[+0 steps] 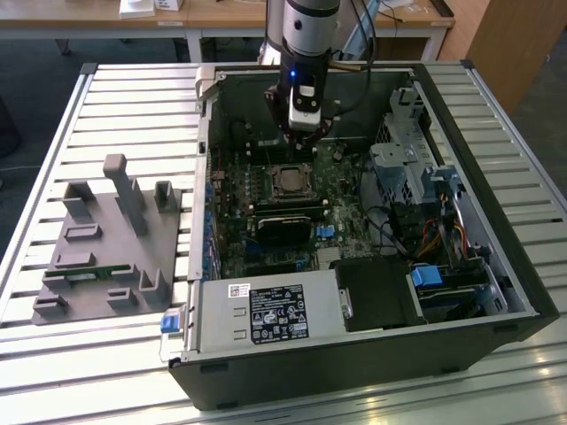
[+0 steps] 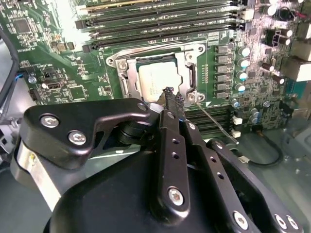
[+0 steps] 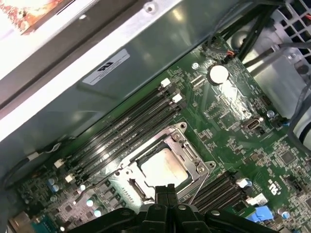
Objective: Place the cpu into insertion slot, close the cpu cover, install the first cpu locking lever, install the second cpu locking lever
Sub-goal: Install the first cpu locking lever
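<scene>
Your fingers [image 2: 172, 104] are pressing tight together with nothing seen between them, hanging just beside the insertion slot [image 2: 146, 61]. The cpu [image 2: 155, 80] is sitting in that slot under the cpu cover [image 2: 192, 77], just ahead of them.

Slatted metal table [image 1: 133, 106]: open computer case [image 1: 354, 376], grey fixture [image 1: 89, 274].

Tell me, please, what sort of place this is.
Most likely a robotics lab or test workshop: an open computer case lies on a slatted metal table, a grey moulded parts fixture sits beside it, and wooden desks stand behind.
</scene>
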